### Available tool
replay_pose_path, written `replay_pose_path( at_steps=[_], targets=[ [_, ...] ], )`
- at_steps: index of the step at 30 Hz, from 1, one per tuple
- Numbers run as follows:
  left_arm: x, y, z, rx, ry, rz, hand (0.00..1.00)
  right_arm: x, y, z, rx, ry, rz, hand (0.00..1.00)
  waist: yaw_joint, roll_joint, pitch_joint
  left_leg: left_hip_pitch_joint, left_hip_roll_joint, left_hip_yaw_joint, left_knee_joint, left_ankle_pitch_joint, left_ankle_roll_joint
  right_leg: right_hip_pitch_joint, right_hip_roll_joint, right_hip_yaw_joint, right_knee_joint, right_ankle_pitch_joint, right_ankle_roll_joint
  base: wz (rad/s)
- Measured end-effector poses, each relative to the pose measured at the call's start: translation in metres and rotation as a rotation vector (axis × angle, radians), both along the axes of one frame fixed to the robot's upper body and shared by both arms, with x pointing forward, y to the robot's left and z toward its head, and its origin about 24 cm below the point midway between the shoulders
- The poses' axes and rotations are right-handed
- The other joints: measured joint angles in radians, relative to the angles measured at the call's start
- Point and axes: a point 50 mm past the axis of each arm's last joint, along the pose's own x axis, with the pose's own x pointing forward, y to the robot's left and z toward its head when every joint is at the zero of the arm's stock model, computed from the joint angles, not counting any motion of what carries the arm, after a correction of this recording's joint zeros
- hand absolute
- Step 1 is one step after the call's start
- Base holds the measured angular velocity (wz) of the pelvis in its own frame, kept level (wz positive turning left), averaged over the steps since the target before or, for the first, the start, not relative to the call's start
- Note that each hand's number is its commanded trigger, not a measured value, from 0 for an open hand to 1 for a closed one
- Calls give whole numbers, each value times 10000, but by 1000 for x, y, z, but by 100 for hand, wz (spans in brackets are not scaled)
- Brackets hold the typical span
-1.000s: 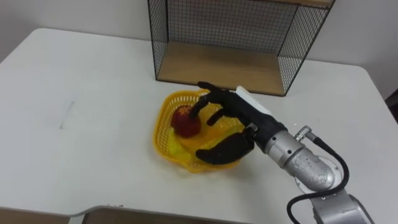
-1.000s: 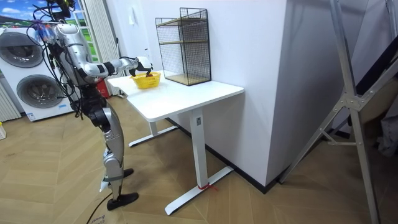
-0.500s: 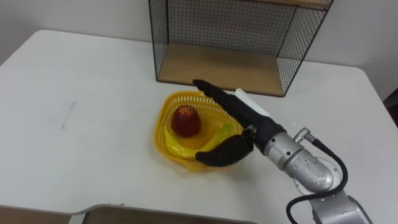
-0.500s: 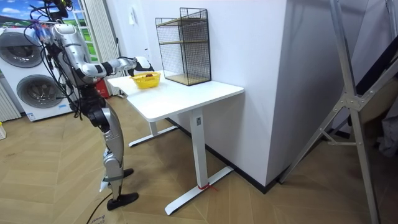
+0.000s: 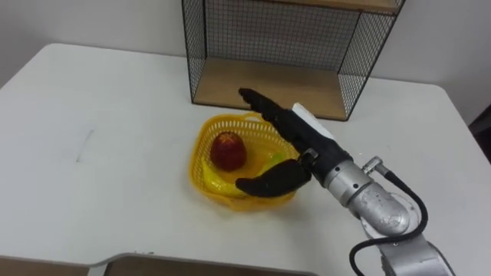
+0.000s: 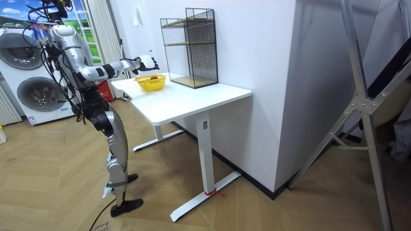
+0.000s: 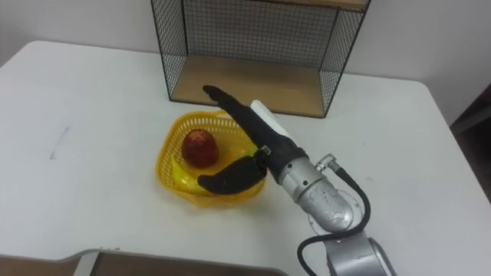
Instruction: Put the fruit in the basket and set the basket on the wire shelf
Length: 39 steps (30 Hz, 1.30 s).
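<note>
Just left of the spread, empty right hand [image 5: 301, 147], the round red apple [image 5: 228, 150] sits in the yellow plastic basket [image 5: 197, 156]; a sloppy rim grab could tip it before the black wire shelf [image 5: 261, 81] ahead.

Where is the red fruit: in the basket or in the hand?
In the basket. The red fruit lies inside the yellow basket; the right hand over it has straight fingers, holding nothing.

A red apple [image 5: 229, 150] sits in the left half of a yellow mesh basket [image 5: 201, 165], which stands upright at the frame's centre on the white bench [image 5: 115, 153]. Just behind it, at upper centre, stands the black wire shelf [image 5: 268, 84] with a wooden floor.
</note>
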Motion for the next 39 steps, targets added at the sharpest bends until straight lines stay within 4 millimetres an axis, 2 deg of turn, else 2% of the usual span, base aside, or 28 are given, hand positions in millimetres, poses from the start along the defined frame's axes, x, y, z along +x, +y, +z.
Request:
replay_pose_path(
  at_steps=[6, 8, 10, 11, 13, 15, 18, 19, 21, 24, 26, 27, 30, 32, 35, 39],
  targets=[
    [-21, 7, 1, 30, 82, 1479, 0, 6, -26, 14, 2707, -306, -1692, 0, -180, 13, 1, -9, 0, 0, 26, 2, -2, 10, 9, 5, -152, -1, 1, 0],
    [-34, 13, 2, 150, -3, 2647, 0, 6, -36, 19, 3286, -572, -2247, 0, -258, 44, -15, -104, -2, -21, 78, -5, 1, -23, 14, -9, -308, -1, 7, 3],
    [-38, 19, 3, 397, -210, 3760, 0, 4, -45, 23, 3435, -827, -2843, 0, -272, 106, -43, -215, -10, -57, 137, -27, 20, -61, 18, -29, -302, 22, 22, 5],
    [-44, 24, 5, 576, -303, 4671, 0, 4, -49, 26, 3512, -997, -3140, 0, -266, 184, -91, -251, -16, -57, 160, -31, 26, -72, 18, -23, -301, 43, 23, 0],
    [-55, 32, 7, 1029, -539, 6458, 0, 3, -56, 28, 3876, -1130, -3620, 0, -225, 305, -110, -132, -21, -31, 122, -28, 30, -9, 14, 13, -292, 64, 24, -3],
    [-71, 45, 12, 2001, -880, 9006, 0, -3, -64, 23, 3922, -1036, -4319, 0, -184, 410, -138, 49, -20, -27, -109, -24, 23, 113, 13, 7, -298, 61, 28, 0],
    [-79, 58, 19, 2989, -1456, 11508, 0, -6, -74, 20, 3823, -1025, -4902, 0, -153, 523, -134, 200, -19, 18, -268, 9, -3, 172, 8, 48, -326, 58, 31, -5],
    [-80, 65, 23, 3523, -1826, 12370, 0, -9, -80, 18, 3757, -1011, -5293, 0, -48, 556, -156, 259, -20, 24, -333, 35, -7, 172, 7, 54, -332, 56, 33, 0],
    [-72, 77, 30, 4229, -2635, 13528, 0, -16, -89, 12, 3695, -882, -5928, 0, 80, 590, -170, 376, -19, 46, -380, 43, -16, 227, 6, 61, -389, 53, 30, 0],
    [-52, 102, 51, 5679, -4325, 14679, 0, -25, -96, 5, 3334, -779, -6665, 0, 237, 633, -181, 350, -22, 17, -379, 47, -24, 293, 6, 19, -486, 45, 16, 2],
    [-17, 123, 79, 6550, -6456, 14714, 0, -29, -100, 3, 2853, -864, -7024, 0, 357, 652, -195, 275, -47, -58, -335, 65, -31, 208, 4, 7, -467, 17, 11, 7],
    [-7, 127, 88, 6744, -7074, 14664, 0, -29, -101, 3, 2849, -885, -7083, 0, 370, 653, -195, 235, -47, -64, -318, 71, -31, 166, 5, 10, -444, 17, 8, 0],
    [41, 146, 152, 8152, -10915, 13495, 0, -33, -106, 1, 2574, -982, -7606, 0, 534, 688, -215, 224, -62, -57, -354, 85, -18, 135, -10, 22, -434, 24, 1, 0],
    [60, 145, 186, 8614, -12908, 12859, 0, -35, -107, -1, 2431, -940, -7716, 0, 549, 690, -208, 236, -69, -62, -389, 85, -18, 136, -16, 14, -441, 24, 1, 0],
    [76, 137, 219, 8999, -14897, 11958, 0, -38, -108, -2, 2379, -903, -7764, 0, 500, 797, -192, 278, -99, -63, -484, 87, -14, 147, -45, -25, -463, 20, 9, 0],
    [87, 125, 243, 9011, -16263, 10849, 0, -39, -107, -4, 2519, -760, -7632, 0, 314, 818, -154, 241, -127, -190, -500, 88, -13, 149, -60, -150, -473, 11, 22, 9]
  ],
)
